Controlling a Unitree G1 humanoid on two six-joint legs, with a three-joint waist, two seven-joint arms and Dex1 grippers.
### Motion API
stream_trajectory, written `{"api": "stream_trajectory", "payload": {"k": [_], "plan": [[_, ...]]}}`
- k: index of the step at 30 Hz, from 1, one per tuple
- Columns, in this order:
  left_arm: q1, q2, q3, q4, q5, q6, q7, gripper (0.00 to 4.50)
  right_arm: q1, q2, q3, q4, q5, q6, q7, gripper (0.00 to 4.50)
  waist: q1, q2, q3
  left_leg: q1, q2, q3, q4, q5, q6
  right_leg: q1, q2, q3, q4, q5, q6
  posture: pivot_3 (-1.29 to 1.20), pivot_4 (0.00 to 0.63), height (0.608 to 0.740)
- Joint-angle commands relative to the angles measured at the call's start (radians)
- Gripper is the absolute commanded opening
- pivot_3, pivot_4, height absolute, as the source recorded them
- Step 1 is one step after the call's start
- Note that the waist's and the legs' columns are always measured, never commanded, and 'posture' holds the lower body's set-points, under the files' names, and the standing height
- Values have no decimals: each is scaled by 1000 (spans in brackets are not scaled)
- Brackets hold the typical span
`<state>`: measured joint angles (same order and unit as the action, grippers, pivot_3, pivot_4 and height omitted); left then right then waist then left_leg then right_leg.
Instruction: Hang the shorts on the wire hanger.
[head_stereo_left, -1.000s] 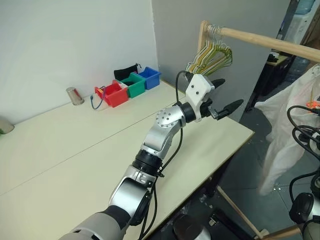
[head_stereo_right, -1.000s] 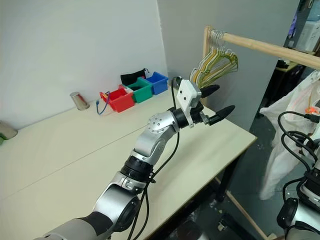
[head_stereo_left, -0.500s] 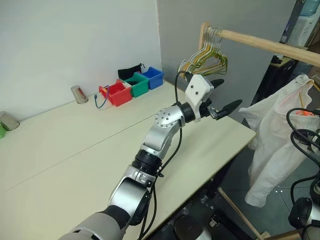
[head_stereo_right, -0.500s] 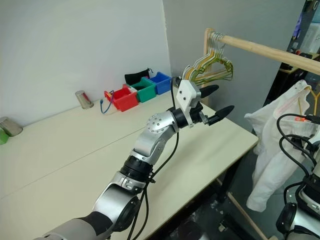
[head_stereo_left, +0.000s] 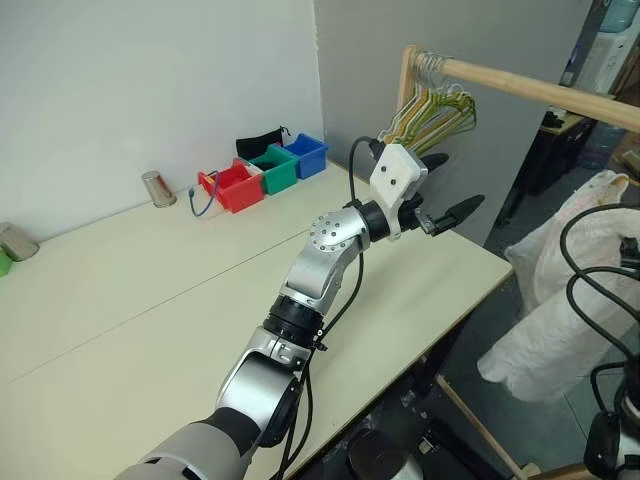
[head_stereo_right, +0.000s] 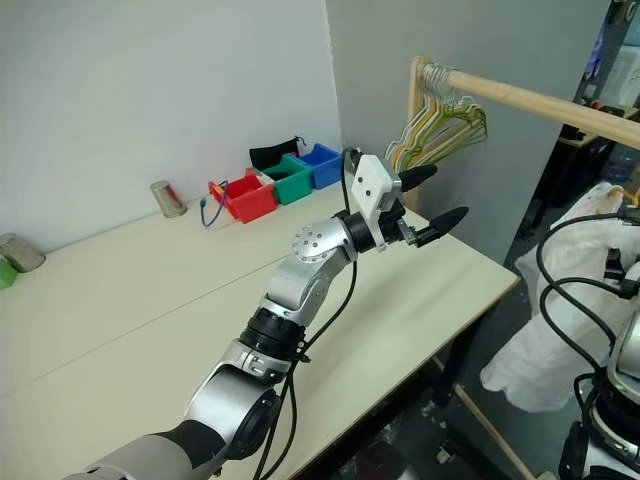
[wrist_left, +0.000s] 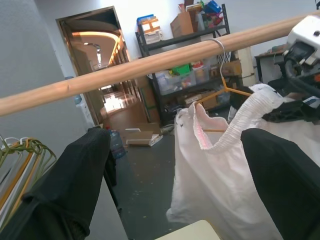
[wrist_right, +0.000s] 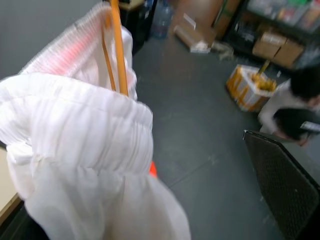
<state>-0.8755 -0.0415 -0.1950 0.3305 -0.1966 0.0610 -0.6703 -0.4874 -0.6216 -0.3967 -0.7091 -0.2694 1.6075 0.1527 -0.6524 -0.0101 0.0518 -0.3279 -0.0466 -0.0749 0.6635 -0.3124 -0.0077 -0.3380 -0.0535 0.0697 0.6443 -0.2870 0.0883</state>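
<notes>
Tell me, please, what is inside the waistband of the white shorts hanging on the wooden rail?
The wire hanger goes inside the gathered waistband of the shorts. Its silvery hook sits over the wooden rail, and one yellow arm shows above the fabric. Its lower part is covered by the cloth.

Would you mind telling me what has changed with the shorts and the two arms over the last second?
The right tool has opened and let go of the shorts, which now hang from the wire hanger on the wooden rail; in the head views they have swung and sagged lower. The bunched hangers sway a little. The left tool stayed open and in place above the table.
</notes>
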Motion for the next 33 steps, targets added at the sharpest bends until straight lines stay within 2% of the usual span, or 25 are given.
{"api": "stream_trajectory", "payload": {"k": [1,3,6,9,11,18,22,26,30,31,33], "plan": [[-17,22,30,-19,-9,26,2,4500,-60,-39,95,-91,-60,7,-32,4461,-7,0,0,0,0,0,0,0,0,0,0,0,0,0,0,-616,25,740],[-19,51,60,-12,-8,51,27,4500,-143,-65,210,-101,-54,7,-50,4461,-14,0,0,0,0,0,0,0,0,0,0,0,0,0,0,-608,22,740],[-22,78,97,-11,-12,84,71,4500,-226,-68,314,-76,-18,7,-47,4461,-32,0,1,1,0,1,-1,0,0,-1,0,1,0,0,0,-588,18,740],[-21,106,131,-17,-5,105,109,4500,-259,-6,350,-30,13,-1,-48,4461,-29,-3,0,0,1,-4,-1,0,0,-1,0,-2,0,0,0,-544,8,740],[-13,127,145,-27,11,113,144,4500,-261,48,348,17,42,-76,-33,4461,-22,-3,0,-1,1,-4,-1,0,0,-1,-2,-2,1,0,0,-516,4,740],[74,207,196,-102,75,185,307,4500,-257,239,378,247,140,-416,-8,4461,56,-2,-1,0,1,-4,0,0,0,-4,-2,0,5,3,-3,-372,0,740],[153,236,229,-191,86,253,380,4500,-264,333,398,400,174,-580,-17,4461,127,-3,-1,-1,2,-6,0,0,0,-8,-1,-1,7,6,-7,-298,0,740],[217,263,261,-271,93,313,423,4500,-286,396,433,511,182,-689,-27,4461,217,-3,-1,-5,1,-7,1,0,0,-15,-1,0,15,6,-7,-207,0,740],[313,268,260,-426,105,398,471,4500,-306,453,424,617,205,-763,-27,4461,305,-2,-2,-7,1,-8,1,1,-1,-20,-1,0,16,6,-7,-145,2,740],[321,274,267,-444,100,409,472,4500,-310,461,424,629,204,-770,-31,4461,334,-3,-2,-9,1,-8,1,1,-1,-21,-1,0,17,6,-8,-136,2,740],[330,280,286,-468,93,434,482,4500,-312,471,415,640,214,-776,-29,4461,383,-3,-4,-23,0,-9,4,5,-8,-37,-1,0,20,8,-11,-127,3,740]]}}
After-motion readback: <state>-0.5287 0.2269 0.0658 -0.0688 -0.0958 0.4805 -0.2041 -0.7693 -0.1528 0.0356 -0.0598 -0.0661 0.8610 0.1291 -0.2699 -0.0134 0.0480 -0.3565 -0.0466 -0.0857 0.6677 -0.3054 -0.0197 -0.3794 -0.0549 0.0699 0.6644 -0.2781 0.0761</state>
